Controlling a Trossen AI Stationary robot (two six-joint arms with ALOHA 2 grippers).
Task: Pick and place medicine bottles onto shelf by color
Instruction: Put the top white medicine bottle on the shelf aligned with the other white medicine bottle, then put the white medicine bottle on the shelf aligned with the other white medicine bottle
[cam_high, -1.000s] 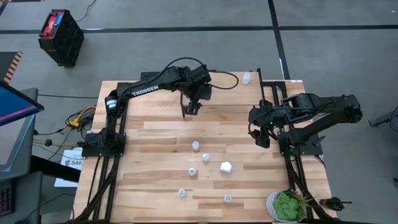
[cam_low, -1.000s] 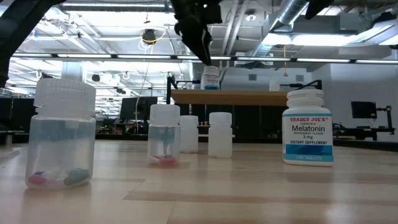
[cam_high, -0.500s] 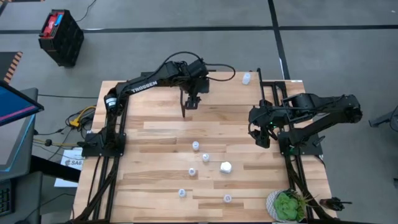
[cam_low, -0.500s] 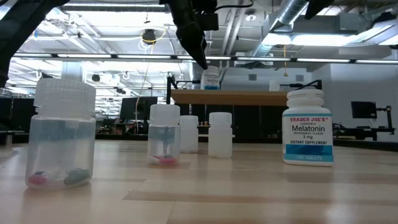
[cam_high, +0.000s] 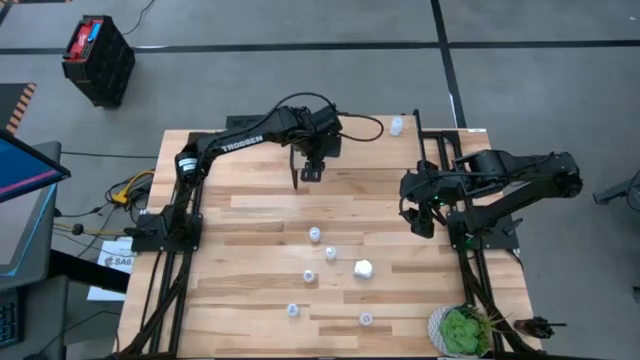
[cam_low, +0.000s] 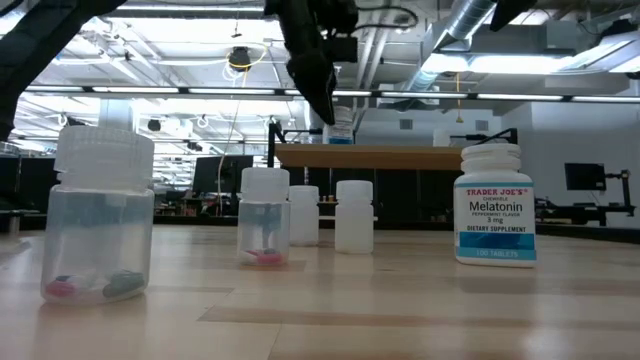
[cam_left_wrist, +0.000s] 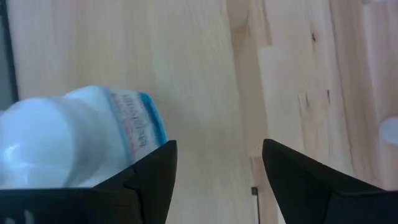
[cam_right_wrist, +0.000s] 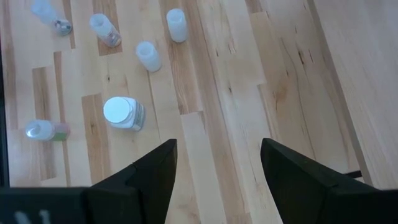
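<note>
Concrete floor surrounds the slatted wooden table (cam_high: 250, 290), and from my seat I work off the overhead and the level camera together. My left gripper (cam_high: 311, 172) hangs above the shelf (cam_low: 380, 156) at the far side of the table, fingers spread with nothing between them; in its own wrist view a white labelled bottle (cam_left_wrist: 81, 137) lies just beside one finger, standing on pale wood, not gripped. In the level view that same bottle (cam_low: 339, 127) stands on the shelf top right behind the gripper, so I judge one white bottle delivered. My right gripper (cam_high: 424, 222) waits above the right side of the table, jaws apart and empty, looking down at the loose bottles. What is left is most of the job: six bottles remain scattered on the tabletop in the overhead view, among them the white melatonin bottle (cam_high: 363, 268) and five small ones (cam_high: 315, 234) with white caps, some translucent and some opaque white. In the level view the nearest translucent bottle (cam_low: 98, 215) holds a couple of coloured pills, and the melatonin bottle (cam_low: 495, 205) stands upright, well apart from it. One more small bottle (cam_high: 396, 125) sits at the far edge of the table near the shelf; I cannot tell whether it is on the shelf or beside it. By my reckoning the sorting has barely begun, with the small group untouched and at least one white bottle still to fetch.
</note>
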